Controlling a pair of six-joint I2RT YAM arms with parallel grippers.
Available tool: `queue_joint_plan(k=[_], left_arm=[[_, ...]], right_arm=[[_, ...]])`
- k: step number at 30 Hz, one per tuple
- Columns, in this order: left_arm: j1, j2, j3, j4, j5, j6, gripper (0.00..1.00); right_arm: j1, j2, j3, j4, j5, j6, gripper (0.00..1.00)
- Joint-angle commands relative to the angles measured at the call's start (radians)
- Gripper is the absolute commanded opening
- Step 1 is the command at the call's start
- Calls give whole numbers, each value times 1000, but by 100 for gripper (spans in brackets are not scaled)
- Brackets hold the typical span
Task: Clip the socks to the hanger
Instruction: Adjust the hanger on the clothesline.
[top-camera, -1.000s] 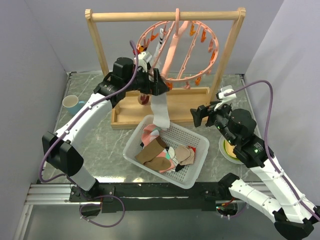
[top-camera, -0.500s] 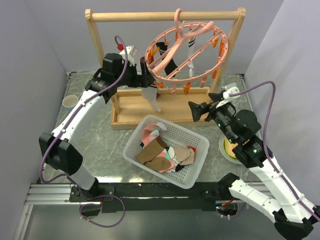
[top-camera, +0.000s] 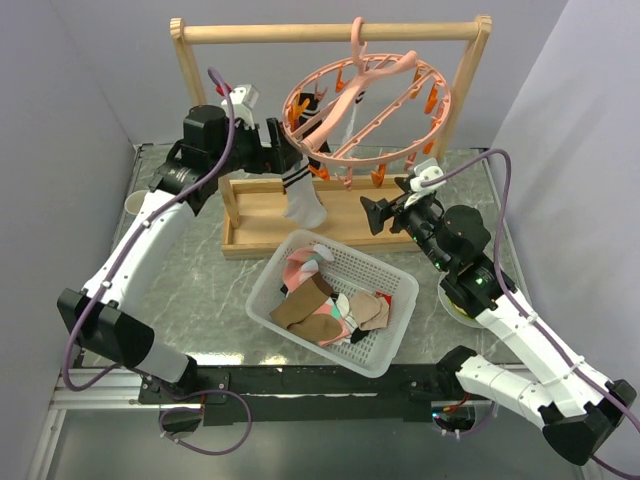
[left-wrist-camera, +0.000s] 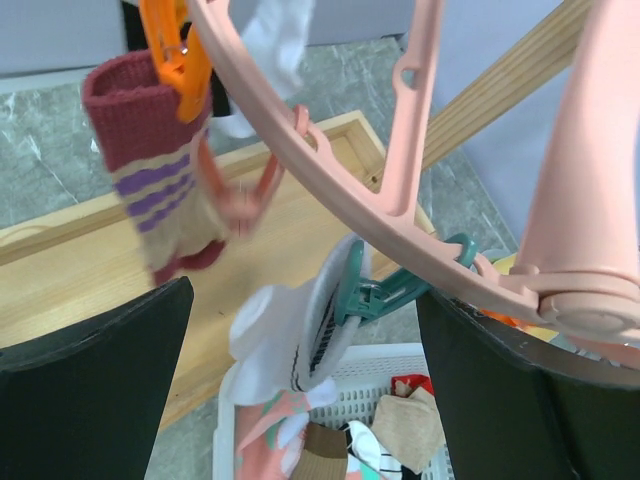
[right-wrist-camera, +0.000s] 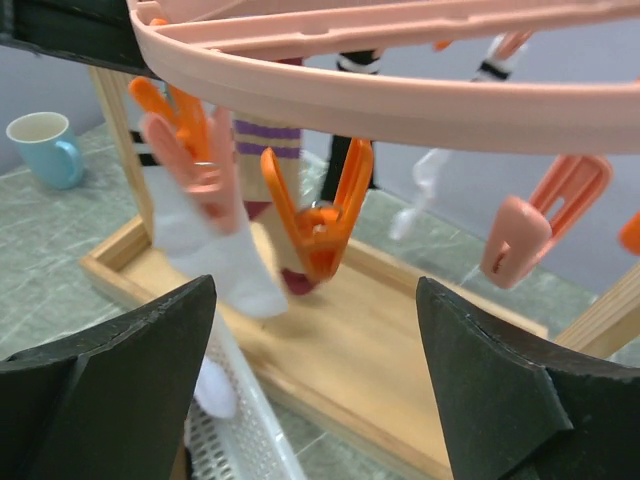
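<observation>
Change: a second ago my left gripper (left-wrist-camera: 305, 288) was open beside the white sock (top-camera: 303, 200) up at the ring. It has since backed toward the far-left corner, and the sock dangles from a teal clip (left-wrist-camera: 390, 292).
Meaning: I judge this sock clipped; more wait in the basket (top-camera: 403, 325) mid-tabletop.
Left jaws: spread wide, holding nothing.
Right gripper (right-wrist-camera: 315, 283): jaws spread, empty, now closer under the ring's near rim.
Hanger (right-wrist-camera: 400, 105): hooked on the wooden rack (top-camera: 300, 33) at the far edge, ring tilted.
Materials: smooth rigid salmon plastic ring, springy orange pegs, limp white knit, ribbed maroon striped sock (left-wrist-camera: 140, 130), white mesh basket walls.
</observation>
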Motion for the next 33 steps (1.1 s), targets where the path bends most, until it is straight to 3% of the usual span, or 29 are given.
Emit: queue_joint_plan(k=[1,6,11,16,19,21,26,33], left_arm=[[14,-58,0,26,28,15,99],[19,-115,-25,19,152,48,99],[27,-162,-28,13,459,80,99],[27,-164,47,-37,637,110,99],[19,-139,87,-42,760,55,99],[-12,-136,44,85,827,-68,99],[-151,-87,50,124,780,-84,99],[-190,29,105,200,740,-160,99]], right_arm=[[1,-14,-15,102,17,-78,86],[3,-17,-44,128,-32,-36,77],[1,3,-50,162,-39,-42,73],[3,15,-37,169,-39,-62,72],[1,21,-38,186,-41,-58,71],[1,32,-31,186,-64,-58,71],[1,61,-32,226,-58,-76,67],[1,69,-11,246,-73,-79,53]])
